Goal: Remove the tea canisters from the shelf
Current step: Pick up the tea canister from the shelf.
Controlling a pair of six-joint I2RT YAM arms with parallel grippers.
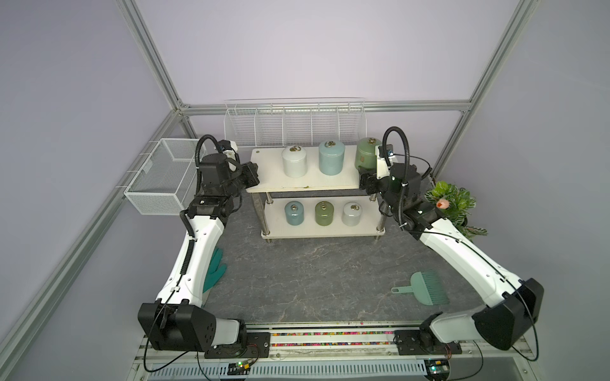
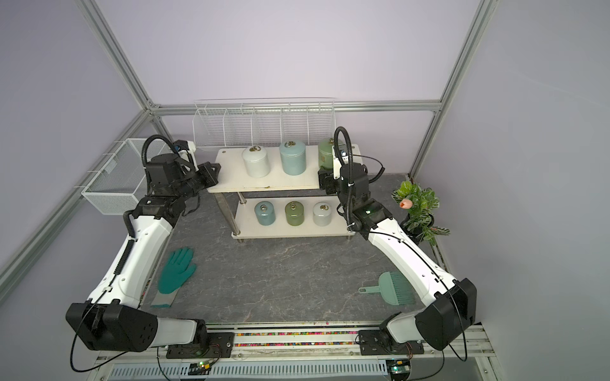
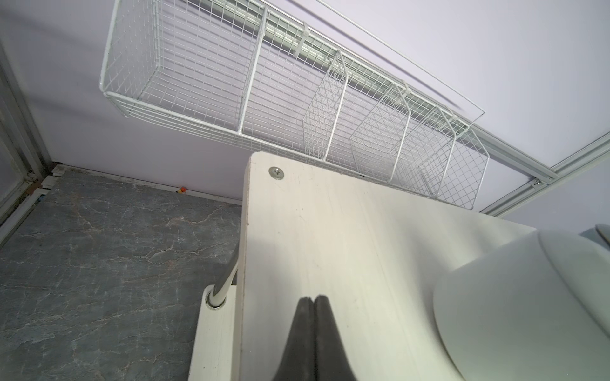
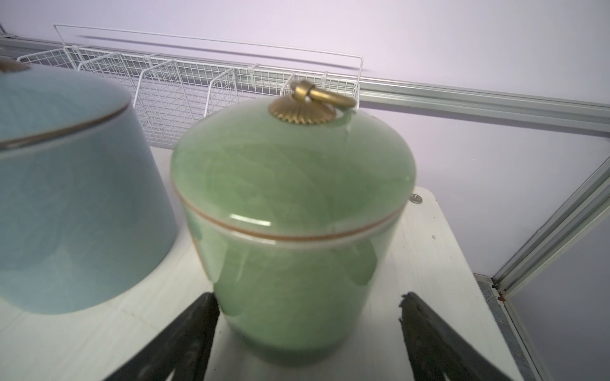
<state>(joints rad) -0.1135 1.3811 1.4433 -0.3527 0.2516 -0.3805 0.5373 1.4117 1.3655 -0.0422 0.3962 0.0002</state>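
We reach for the green canister (image 4: 290,204) at one end of the top board of the shelf (image 1: 330,183).

Our right hand (image 4: 308,298) is spread wide around its low part; we cannot quite tell if a finger touches it. Our left hand (image 3: 312,298) is pressed together, holding nothing, over the board's other end. The jar is shiny, so a weak squeeze may let it slip and fall to the counter (image 1: 313,273). The blue canister (image 4: 66,214) just beside it could get bumped. We count six tea canisters, three on each board: two white, two blue, two green.
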